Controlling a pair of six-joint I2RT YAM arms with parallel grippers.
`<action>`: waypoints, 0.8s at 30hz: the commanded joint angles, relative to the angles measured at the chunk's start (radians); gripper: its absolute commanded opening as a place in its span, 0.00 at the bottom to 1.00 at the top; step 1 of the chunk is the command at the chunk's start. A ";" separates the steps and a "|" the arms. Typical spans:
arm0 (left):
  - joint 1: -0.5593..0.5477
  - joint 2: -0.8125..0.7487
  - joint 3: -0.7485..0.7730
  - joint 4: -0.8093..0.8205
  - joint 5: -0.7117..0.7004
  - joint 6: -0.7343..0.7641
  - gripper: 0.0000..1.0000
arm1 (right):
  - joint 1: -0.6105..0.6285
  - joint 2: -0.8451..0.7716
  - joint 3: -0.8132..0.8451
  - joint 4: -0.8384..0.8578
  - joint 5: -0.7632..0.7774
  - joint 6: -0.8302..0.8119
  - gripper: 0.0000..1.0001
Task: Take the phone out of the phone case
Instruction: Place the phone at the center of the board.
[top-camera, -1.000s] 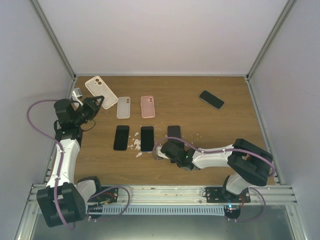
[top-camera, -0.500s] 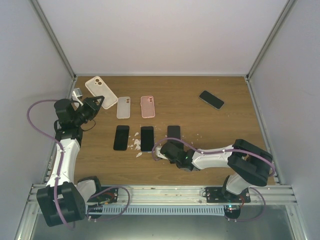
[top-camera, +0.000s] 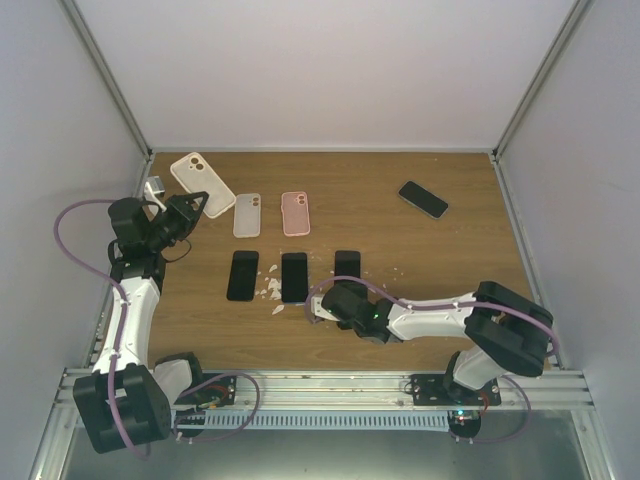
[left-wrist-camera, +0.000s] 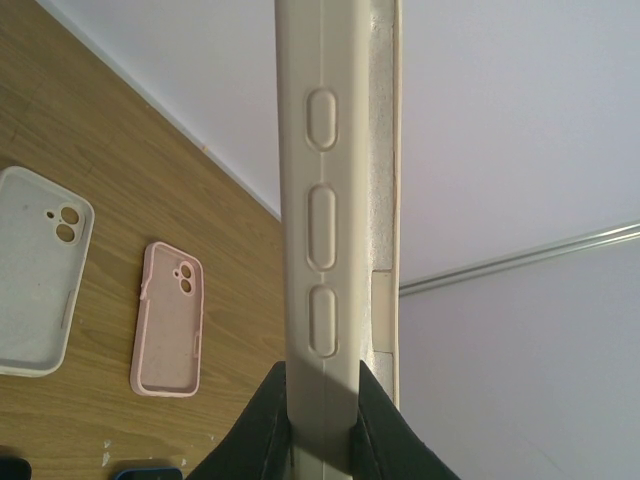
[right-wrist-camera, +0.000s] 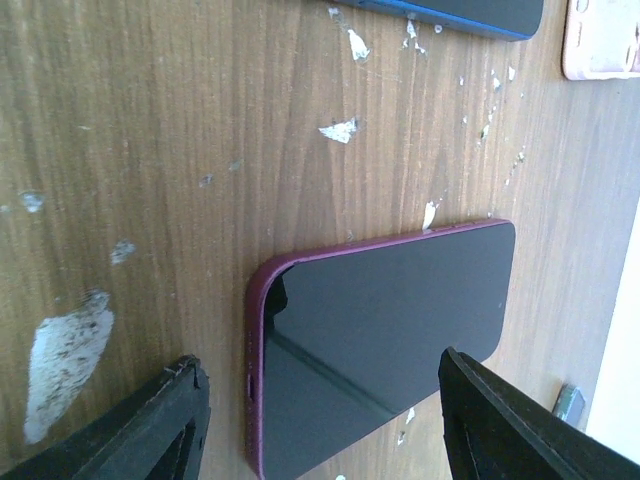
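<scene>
A phone in a dark maroon case (right-wrist-camera: 385, 340) lies screen up on the wooden table; in the top view it is the rightmost of three dark phones (top-camera: 347, 265). My right gripper (right-wrist-camera: 320, 425) is open, low over the table, with one finger on each side of the phone's near end and touching nothing. It also shows in the top view (top-camera: 333, 297). My left gripper (left-wrist-camera: 320, 420) is shut on a cream phone case (left-wrist-camera: 320, 230) and holds it edge-on above the back left of the table (top-camera: 200, 183). I cannot tell whether a phone is inside.
An empty white case (top-camera: 247, 214) and an empty pink case (top-camera: 295, 213) lie at the back middle. Two dark phones (top-camera: 242, 275) (top-camera: 294, 277) lie left of the maroon one. A black phone (top-camera: 423, 199) lies at the back right. White flakes (right-wrist-camera: 340, 130) litter the wood.
My right arm's elbow has shifted slightly to the right, while its gripper stays by the maroon-cased phone. The left arm and the cream case have not moved.
</scene>
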 joint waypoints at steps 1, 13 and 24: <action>0.009 -0.001 -0.004 0.066 0.007 -0.009 0.00 | 0.014 -0.034 -0.006 -0.053 -0.045 0.027 0.65; 0.009 0.001 -0.002 0.062 0.030 0.011 0.00 | -0.021 -0.148 0.076 -0.211 -0.271 0.095 0.82; 0.005 0.032 0.011 0.098 0.096 0.032 0.00 | -0.204 -0.265 0.197 -0.313 -0.444 0.110 0.89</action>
